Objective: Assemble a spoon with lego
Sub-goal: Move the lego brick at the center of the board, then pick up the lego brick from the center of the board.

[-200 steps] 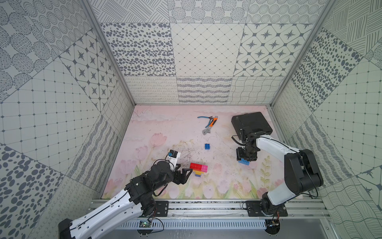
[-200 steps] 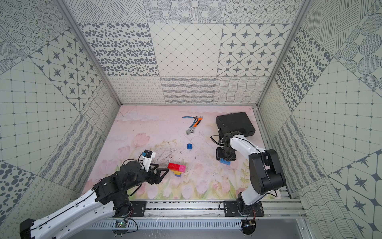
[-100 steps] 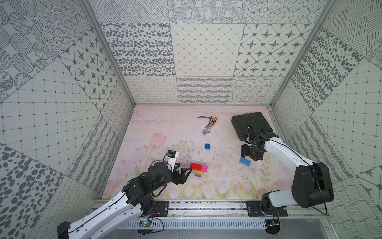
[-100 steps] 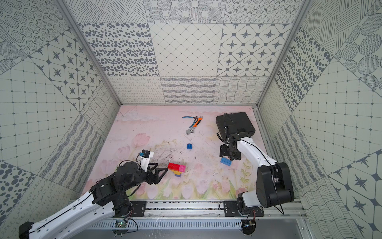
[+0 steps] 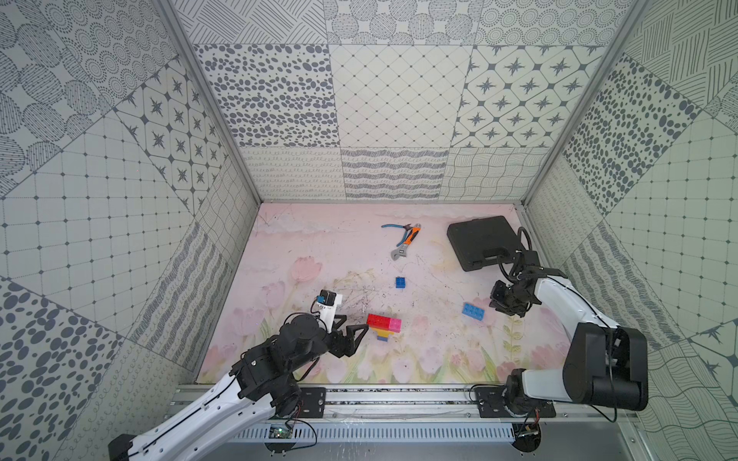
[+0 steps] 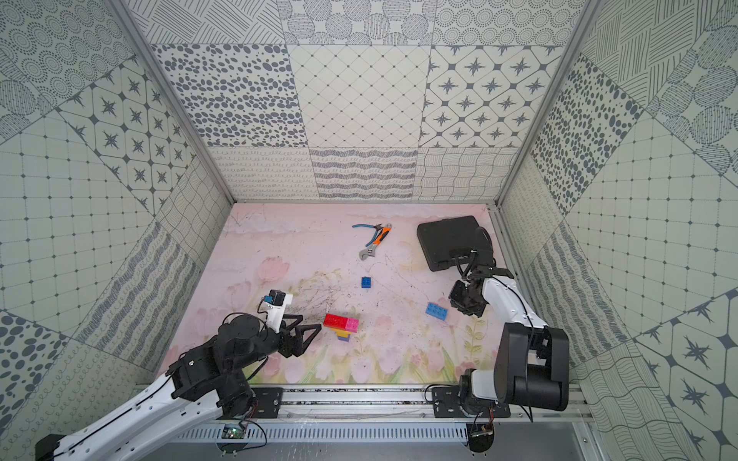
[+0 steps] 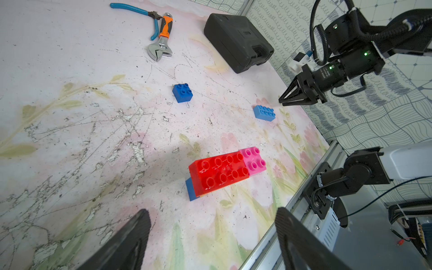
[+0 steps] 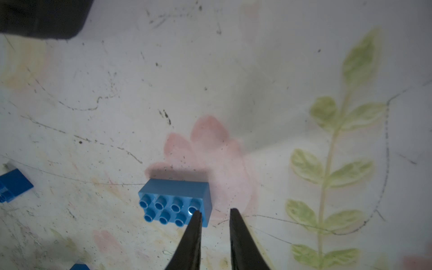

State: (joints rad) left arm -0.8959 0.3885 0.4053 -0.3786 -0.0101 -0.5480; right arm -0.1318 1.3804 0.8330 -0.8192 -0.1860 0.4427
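Observation:
The partly built spoon (image 5: 384, 324) (image 6: 341, 323) lies on the mat near the front: a red oblong brick and a pink square one on top of yellow and blue ones (image 7: 224, 173). My left gripper (image 5: 355, 321) (image 7: 211, 212) is open just left of it, holding nothing. A loose light blue oblong lego brick (image 5: 473, 311) (image 7: 264, 113) (image 8: 175, 201) lies to the right. My right gripper (image 5: 494, 308) (image 7: 280, 102) (image 8: 215, 211) hangs beside that brick's end, shut on nothing. A dark blue square brick (image 5: 401, 282) (image 7: 182, 92) sits alone mid-mat.
Blue-handled pliers (image 5: 393, 227) and an orange-handled wrench (image 5: 407, 245) lie at the back. A black case (image 5: 483, 241) fills the back right corner, just behind my right arm. The metal rail (image 5: 399, 395) runs along the front edge. Patterned walls enclose the mat.
My right gripper has let go of the light blue brick, drawn back to its right and closed its jaws. The brick stays on the mat. The left arm has barely moved.

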